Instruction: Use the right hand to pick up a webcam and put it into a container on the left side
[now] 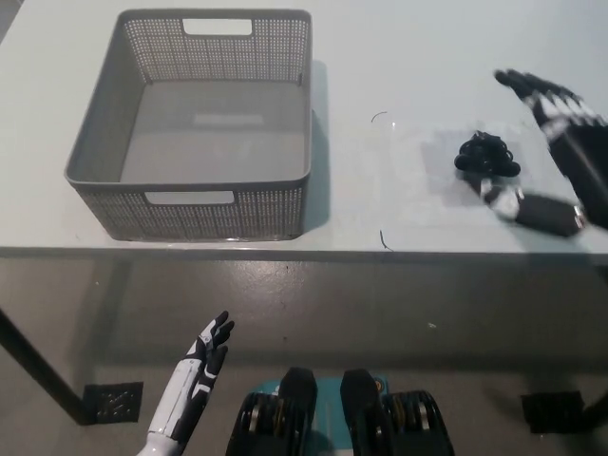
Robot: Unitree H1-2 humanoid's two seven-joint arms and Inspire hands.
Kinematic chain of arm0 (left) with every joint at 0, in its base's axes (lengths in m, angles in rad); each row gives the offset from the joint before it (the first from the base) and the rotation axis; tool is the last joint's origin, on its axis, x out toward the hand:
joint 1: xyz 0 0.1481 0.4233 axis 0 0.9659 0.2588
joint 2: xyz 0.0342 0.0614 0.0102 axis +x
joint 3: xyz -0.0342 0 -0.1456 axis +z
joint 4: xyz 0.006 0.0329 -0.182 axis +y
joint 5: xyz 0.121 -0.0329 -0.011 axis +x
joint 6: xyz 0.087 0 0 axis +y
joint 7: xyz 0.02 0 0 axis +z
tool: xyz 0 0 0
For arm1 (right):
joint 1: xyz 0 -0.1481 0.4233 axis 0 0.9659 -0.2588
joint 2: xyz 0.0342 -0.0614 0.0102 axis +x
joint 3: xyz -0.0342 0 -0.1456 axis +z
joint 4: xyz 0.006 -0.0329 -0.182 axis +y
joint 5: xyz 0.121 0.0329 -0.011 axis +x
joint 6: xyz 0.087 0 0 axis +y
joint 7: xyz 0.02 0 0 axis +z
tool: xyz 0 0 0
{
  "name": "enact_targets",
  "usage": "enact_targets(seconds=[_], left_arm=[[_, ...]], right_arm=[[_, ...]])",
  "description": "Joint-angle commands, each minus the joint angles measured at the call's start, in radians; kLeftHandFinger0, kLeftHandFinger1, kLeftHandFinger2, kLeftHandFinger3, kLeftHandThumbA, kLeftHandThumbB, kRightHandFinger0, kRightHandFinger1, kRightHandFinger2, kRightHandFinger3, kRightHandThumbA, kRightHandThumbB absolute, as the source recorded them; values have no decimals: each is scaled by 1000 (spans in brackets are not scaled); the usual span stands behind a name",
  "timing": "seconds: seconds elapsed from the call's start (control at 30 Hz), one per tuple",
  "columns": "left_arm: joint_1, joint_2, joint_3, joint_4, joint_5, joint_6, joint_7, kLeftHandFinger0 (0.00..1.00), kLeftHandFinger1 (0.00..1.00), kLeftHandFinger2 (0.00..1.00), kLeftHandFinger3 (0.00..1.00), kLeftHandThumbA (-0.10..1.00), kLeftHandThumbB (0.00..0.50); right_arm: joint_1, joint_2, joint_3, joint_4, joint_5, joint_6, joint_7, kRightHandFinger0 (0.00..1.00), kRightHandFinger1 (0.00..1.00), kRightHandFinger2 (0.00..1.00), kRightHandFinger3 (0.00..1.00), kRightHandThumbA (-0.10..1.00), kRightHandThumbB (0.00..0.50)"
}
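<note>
A small black webcam (486,157) lies on the white table at the right. My black right hand (549,152) hovers over the table just right of it, open, with fingers reaching past the webcam's far side and the thumb by its near side. It holds nothing. A grey perforated basket (199,207) stands empty on the table's left half. My white left hand (199,370) rests low at the lower left, below the table's front edge, fingers extended and empty.
The table's front edge (304,251) runs across the middle of the view, with dark floor below it. Thin black marks (381,117) frame the patch where the webcam lies. A bare strip of table separates the basket and the webcam.
</note>
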Motion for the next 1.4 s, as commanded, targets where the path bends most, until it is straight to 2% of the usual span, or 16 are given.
enact_targets(seconds=[0.0, 0.03, 0.2, 0.33, 0.57, 0.9, 1.37], left_arm=[[-22, 11, -4, -22, 19, -41, -2, 1000, 1000, 1000, 1000, 1000, 162], [-21, 12, -5, -24, 21, -39, -2, 1000, 1000, 1000, 1000, 1000, 160], [-20, 13, -6, -35, 24, -29, -6, 1000, 1000, 1000, 1000, 1000, 156], [-23, 16, -6, -36, 20, -28, -13, 1000, 1000, 1000, 1000, 1000, 165], [-10, 13, -9, -41, 21, -32, -13, 1000, 1000, 1000, 1000, 1000, 166], [-14, 17, -11, -47, 21, -28, -17, 1000, 1000, 1000, 1000, 1000, 164], [-18, 19, -11, -33, 25, -44, -17, 1000, 1000, 1000, 1000, 1000, 159]], right_arm=[[-210, -55, 79, 180, -154, 185, 166, 1000, 1000, 1000, 1000, 627, 500], [-225, -56, 88, 208, -156, 183, 160, 1000, 1000, 1000, 1000, 606, 500], [-346, -61, 155, 425, -163, 164, 151, 1000, 1000, 1000, 1000, 683, 500], [-387, -57, 178, 518, -140, 152, 156, 1000, 1000, 1000, 1000, 647, 500], [-419, -40, 211, 662, -115, 134, 159, 1000, 1000, 1000, 1000, 655, 500], [-414, -23, 200, 717, -78, 128, 154, 1000, 1000, 1000, 1000, 616, 500], [-442, -19, 213, 769, -83, 108, 134, 1000, 1000, 1000, 1000, 630, 500]])
